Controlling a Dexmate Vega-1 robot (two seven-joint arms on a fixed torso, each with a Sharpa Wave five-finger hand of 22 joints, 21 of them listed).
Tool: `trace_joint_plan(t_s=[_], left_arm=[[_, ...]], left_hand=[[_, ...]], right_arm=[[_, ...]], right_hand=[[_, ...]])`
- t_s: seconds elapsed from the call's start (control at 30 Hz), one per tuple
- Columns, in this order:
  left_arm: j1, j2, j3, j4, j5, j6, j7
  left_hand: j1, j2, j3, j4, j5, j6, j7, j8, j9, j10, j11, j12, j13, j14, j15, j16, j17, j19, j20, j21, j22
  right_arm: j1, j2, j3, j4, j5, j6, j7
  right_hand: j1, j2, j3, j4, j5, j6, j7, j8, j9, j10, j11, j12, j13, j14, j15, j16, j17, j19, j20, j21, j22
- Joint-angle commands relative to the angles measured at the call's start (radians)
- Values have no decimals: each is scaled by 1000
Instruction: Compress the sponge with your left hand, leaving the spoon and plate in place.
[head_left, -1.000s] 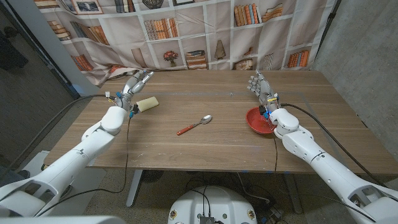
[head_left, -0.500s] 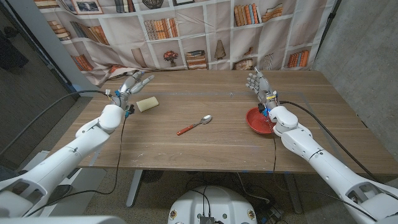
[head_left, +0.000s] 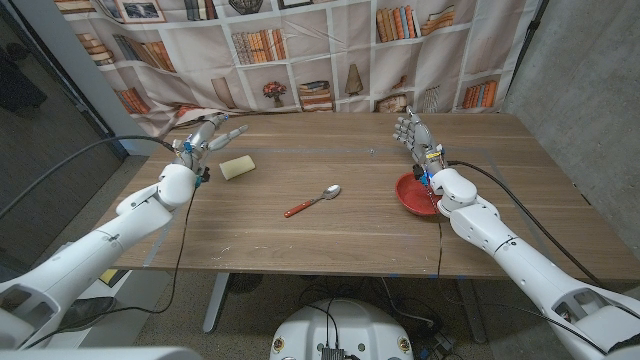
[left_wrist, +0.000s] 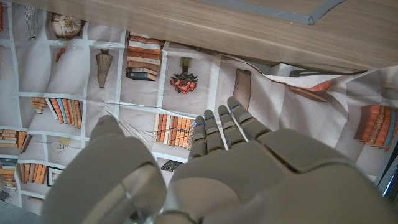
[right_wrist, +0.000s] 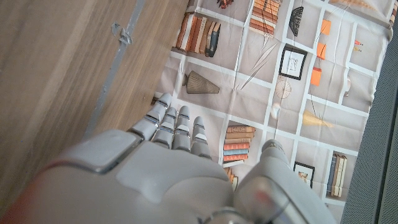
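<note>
**Sponge lies just right of the open left robot hand**

The sponge (head_left: 237, 167) rests on the desk (head_left: 340, 225) near its far left edge, long axis running roughly across the desk. The left robot hand (head_left: 204, 135) hovers just beside it, slightly beyond and to its left, fingers spread, holding nothing. The right robot hand (head_left: 414, 135), open too, stands by the plate (head_left: 412, 193), well apart. The spoon (head_left: 312, 202) lies between.

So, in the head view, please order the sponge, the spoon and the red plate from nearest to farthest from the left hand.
1. sponge: just beside the left hand, on its inner side, not touched.
2. spoon: near the table's middle.
3. red plate: far across, by the right arm.
</note>
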Motion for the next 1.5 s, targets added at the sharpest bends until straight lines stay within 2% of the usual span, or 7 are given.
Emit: trace_joint_plan(t_s=[0.03, 0.47, 0.93, 1.07, 1.23, 1.3, 1.5], left_arm=[[11, 60, 17, -87, 78, 135, -17], [3, 118, 42, -168, 164, 270, -73], [-37, 153, 91, -209, 265, 376, -149], [-48, 151, 108, -213, 299, 402, -159], [-68, 151, 131, -210, 332, 417, -190], [-77, 152, 142, -210, 346, 421, -208], [-102, 157, 171, -214, 391, 436, -262]], left_hand=[[20, 1, 5, -8, 2, 23, -5, 4, 3, 15, -2, -4, 5, 17, 0, 2, 5, 10, 0, -2, 3], [58, 7, 6, -23, 2, 92, -22, 10, 4, 85, -20, -1, 7, 97, -27, 10, 5, 86, 0, 5, 3], [97, 5, 11, -43, 5, 120, -28, 11, 4, 108, -34, -4, 7, 117, -34, 5, 4, 103, 4, 0, 3], [108, 6, 11, -47, 6, 119, -37, 5, 4, 110, -41, -9, 8, 119, -30, 1, 5, 91, 42, -9, 4], [110, 6, 10, -48, 6, 113, -45, 0, 4, 106, -53, -14, 9, 116, -31, -3, 6, 89, 49, -13, 5], [113, 6, 9, -49, 7, 105, -55, -6, 5, 104, -55, -17, 9, 119, -35, -4, 7, 99, 67, -11, 6], [125, 4, 8, -55, 8, 93, -89, -15, 6, 94, -76, -27, 10, 126, -41, -6, 8, 115, 79, -10, 7]], right_arm=[[15, -7, -8, -1, 10, -37, 21], [39, 14, -23, 38, 5, -17, 41], [39, 27, -24, 54, 4, -2, 36], [38, 28, -23, 55, 5, -2, 36], [36, 27, -22, 51, 6, -5, 32], [35, 26, -22, 50, 7, -8, 33], [35, 27, -20, 52, 13, -6, 38]], right_hand=[[10, -1, 1, -4, -2, 11, 3, 0, 4, 11, 3, -1, 3, 9, 0, -5, 5, 11, -1, -7, 5], [12, 2, 1, -5, -2, 13, 4, -1, 4, 12, 3, -3, 4, 10, -1, -6, 5, 12, -1, -11, 5], [12, 3, 1, -6, -2, 14, 4, -2, 4, 14, 3, -4, 4, 11, -1, -7, 6, 15, -1, -13, 5], [12, 3, 0, -6, -2, 14, 4, -2, 4, 15, 4, -4, 4, 11, -1, -8, 5, 15, -1, -14, 5], [12, 3, 0, -6, -3, 14, 3, -2, 4, 16, 2, -5, 4, 12, -2, -8, 6, 15, -1, -15, 5], [12, 3, 0, -6, -3, 14, 4, -2, 4, 16, 3, -5, 4, 12, -2, -7, 6, 15, -1, -16, 5], [12, 3, 0, -7, -3, 15, 3, -2, 4, 16, 3, -6, 4, 13, -1, -8, 6, 16, 0, -17, 5]])
